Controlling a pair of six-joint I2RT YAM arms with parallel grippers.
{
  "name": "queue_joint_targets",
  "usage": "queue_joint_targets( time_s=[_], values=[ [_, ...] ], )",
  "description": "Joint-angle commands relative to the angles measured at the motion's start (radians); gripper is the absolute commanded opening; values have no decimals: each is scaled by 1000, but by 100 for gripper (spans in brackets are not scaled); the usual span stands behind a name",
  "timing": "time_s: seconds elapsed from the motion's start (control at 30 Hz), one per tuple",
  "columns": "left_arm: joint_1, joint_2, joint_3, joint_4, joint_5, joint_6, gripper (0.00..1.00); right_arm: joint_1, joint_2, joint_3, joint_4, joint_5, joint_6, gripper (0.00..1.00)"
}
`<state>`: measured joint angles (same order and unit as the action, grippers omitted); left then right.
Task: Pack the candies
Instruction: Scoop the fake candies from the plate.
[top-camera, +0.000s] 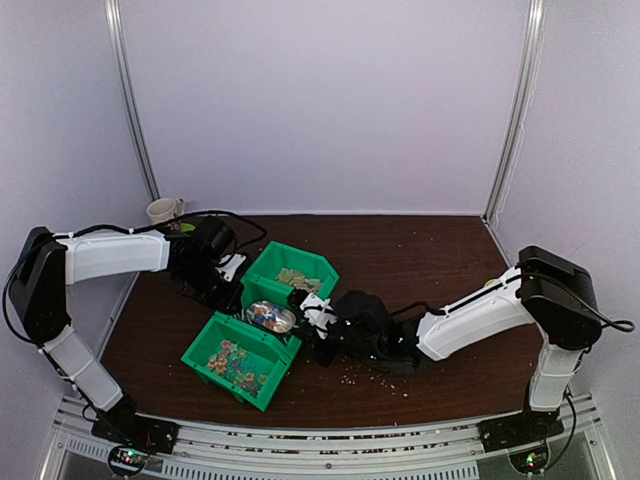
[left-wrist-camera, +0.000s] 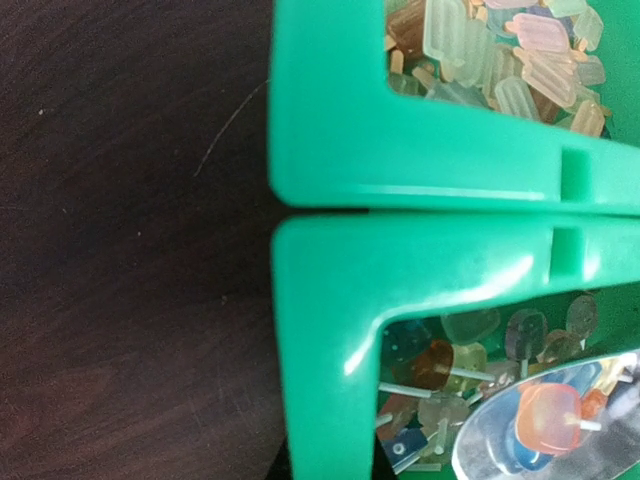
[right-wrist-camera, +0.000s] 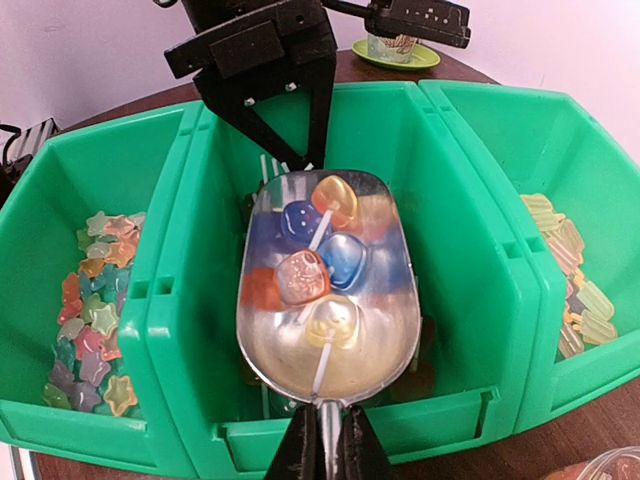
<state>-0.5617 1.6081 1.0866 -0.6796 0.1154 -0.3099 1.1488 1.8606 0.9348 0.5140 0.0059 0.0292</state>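
My right gripper is shut on the handle of a metal scoop. In the scoop lie several lollipop candies, blue, orange and yellow, over the middle green bin. My left gripper stands at that bin's far end, and its dark fingers clasp the end wall. Star candies fill the left bin. Pale popsicle-shaped candies lie in the right bin.
The three bins stand side by side, rims touching. A mug stands at the table's far left corner. Pale crumbs dot the table under the right arm. The rim of a clear container shows at the right wrist view's corner.
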Motion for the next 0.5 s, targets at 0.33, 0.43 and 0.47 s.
queue_joint_targets(
  time_s=[0.33, 0.43, 0.47],
  values=[
    [12, -48, 58, 91, 58, -21, 0, -3, -166, -159, 250, 79, -45, 0],
    [12, -49, 60, 88, 55, -21, 0, -6, -214, -197, 269, 122, -68, 0],
    [13, -51, 62, 85, 54, -21, 0, -9, -242, -209, 266, 136, -76, 0]
  ],
)
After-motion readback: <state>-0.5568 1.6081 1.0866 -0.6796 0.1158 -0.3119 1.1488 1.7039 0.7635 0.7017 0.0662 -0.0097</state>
